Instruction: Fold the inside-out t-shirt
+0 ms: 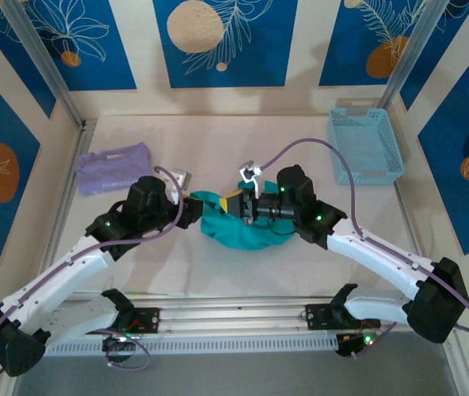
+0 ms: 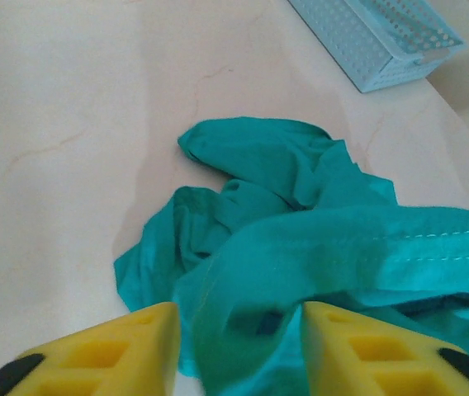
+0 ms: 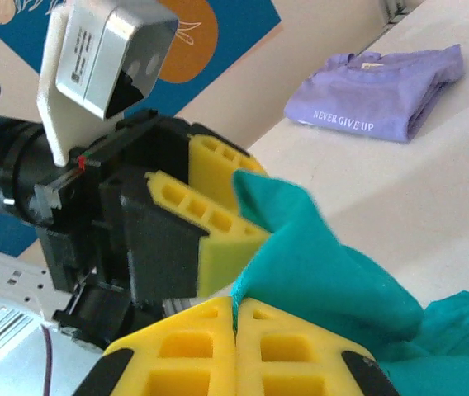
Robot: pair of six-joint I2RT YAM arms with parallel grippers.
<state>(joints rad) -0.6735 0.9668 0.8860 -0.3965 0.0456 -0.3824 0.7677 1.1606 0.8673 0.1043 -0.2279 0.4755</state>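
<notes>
Right wrist view: my right gripper [image 3: 236, 309] pinches the inside-out t-shirt [image 3: 325, 272]. Left wrist view: my left gripper [image 2: 239, 312] stands spread, fabric between its fingers.

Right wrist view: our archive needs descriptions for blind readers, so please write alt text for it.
The right gripper, its yellow fingers pressed together, pinches a fold of the teal t-shirt, whose tip pokes up between the parted yellow fingers of the left gripper just beyond. Farther off, a folded lavender garment printed NEVER GIVE UP lies on the pale table.
</notes>
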